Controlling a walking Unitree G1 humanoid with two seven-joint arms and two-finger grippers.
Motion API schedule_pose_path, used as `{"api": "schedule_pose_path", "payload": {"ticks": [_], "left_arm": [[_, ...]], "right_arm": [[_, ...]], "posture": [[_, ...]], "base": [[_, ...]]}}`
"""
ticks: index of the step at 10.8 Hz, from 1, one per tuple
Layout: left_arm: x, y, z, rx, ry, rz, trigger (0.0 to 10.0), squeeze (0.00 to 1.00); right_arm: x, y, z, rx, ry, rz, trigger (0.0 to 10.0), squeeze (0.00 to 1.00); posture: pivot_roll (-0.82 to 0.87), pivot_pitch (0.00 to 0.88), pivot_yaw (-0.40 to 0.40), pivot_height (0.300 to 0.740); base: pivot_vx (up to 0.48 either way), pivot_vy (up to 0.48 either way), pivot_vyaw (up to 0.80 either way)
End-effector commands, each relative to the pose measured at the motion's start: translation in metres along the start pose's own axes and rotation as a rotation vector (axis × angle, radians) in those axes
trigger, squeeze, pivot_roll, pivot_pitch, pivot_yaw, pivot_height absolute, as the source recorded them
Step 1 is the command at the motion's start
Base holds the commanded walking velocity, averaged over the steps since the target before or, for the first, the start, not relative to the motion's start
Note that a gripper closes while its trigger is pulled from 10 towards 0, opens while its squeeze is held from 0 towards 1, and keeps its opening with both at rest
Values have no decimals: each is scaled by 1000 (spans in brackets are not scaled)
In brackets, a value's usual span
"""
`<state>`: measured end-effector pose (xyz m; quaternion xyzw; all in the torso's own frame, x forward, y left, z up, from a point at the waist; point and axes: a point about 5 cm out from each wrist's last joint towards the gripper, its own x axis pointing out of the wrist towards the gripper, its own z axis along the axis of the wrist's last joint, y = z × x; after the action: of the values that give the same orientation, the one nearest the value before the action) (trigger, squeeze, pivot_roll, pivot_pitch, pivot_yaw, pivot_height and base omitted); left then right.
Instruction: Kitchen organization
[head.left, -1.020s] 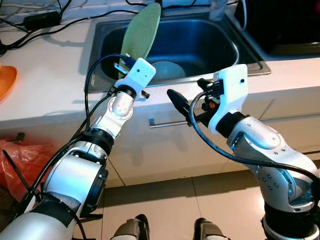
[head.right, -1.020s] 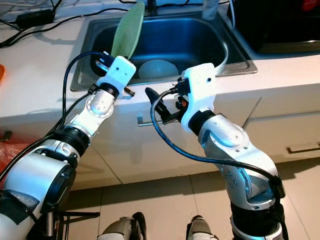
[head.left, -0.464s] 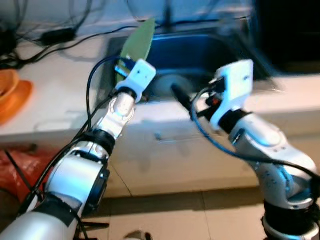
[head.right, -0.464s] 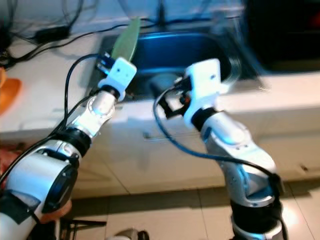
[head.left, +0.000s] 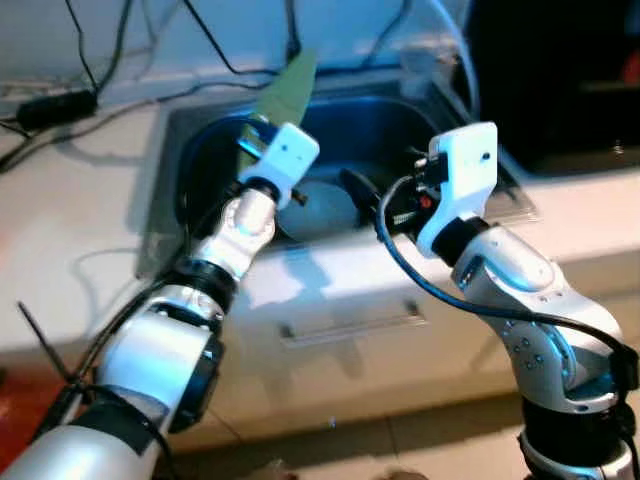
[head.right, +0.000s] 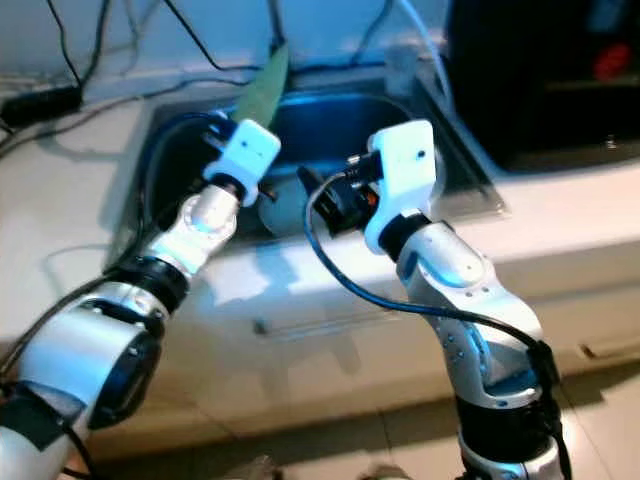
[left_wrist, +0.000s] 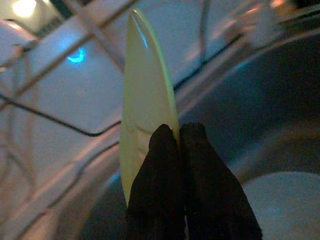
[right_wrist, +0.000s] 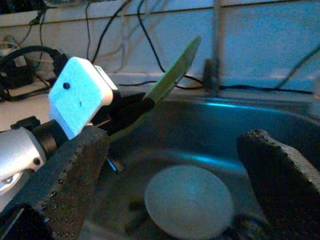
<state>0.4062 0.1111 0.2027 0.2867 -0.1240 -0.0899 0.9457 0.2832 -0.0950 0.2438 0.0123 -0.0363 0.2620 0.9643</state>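
Note:
A pale green plate (head.left: 287, 88) stands on edge above the sink's left side, with my left gripper (left_wrist: 179, 132) shut on its rim. Its two black fingers (left_wrist: 160, 165) pinch the plate's lower edge. Below, a white upturned bowl (head.left: 322, 207) rests on the sink bottom. My right gripper (right_wrist: 172, 140) hangs open over the sink's near edge, pointing at the bowl (right_wrist: 189, 202), its ribbed fingers (right_wrist: 70, 175) wide apart with nothing between them. The green plate (right_wrist: 172, 75) and the left wrist's white housing (right_wrist: 80, 95) lie ahead of it.
The steel sink (head.left: 190, 180) is set in a white counter (head.left: 70, 210). Black cables (head.left: 60, 100) trail along the counter's back. A dark appliance (head.left: 560, 80) stands to the right of the sink. A drawer handle (head.left: 350, 325) runs below the counter edge.
The camera has moved in toward the counter. Both grippers now reach over the sink basin instead of hanging before its front edge. The left gripper still holds the green plate.

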Motion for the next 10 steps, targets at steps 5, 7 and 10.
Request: {"api": "schedule_pose_path", "payload": {"ticks": [5, 7, 10], "left_arm": [[1, 8, 2, 3, -13, 15, 0, 0], [1, 7, 3, 1, -12, 14, 0, 0], [-1, 2, 0, -25, -7, 36, 0, 0]], "right_arm": [[1, 0, 0, -14, 1, -18, 10000, 0], [2, -5, -1, -15, 11, -52, 10000, 0], [2, -8, -5, -24, 43, -40, 10000, 0]], "posture": [[-116, 91, 107, 740], [-111, 95, 101, 740], [-111, 97, 41, 740]], "base": [[0, 0, 0], [0, 0, 0], [0, 0, 0]]}}
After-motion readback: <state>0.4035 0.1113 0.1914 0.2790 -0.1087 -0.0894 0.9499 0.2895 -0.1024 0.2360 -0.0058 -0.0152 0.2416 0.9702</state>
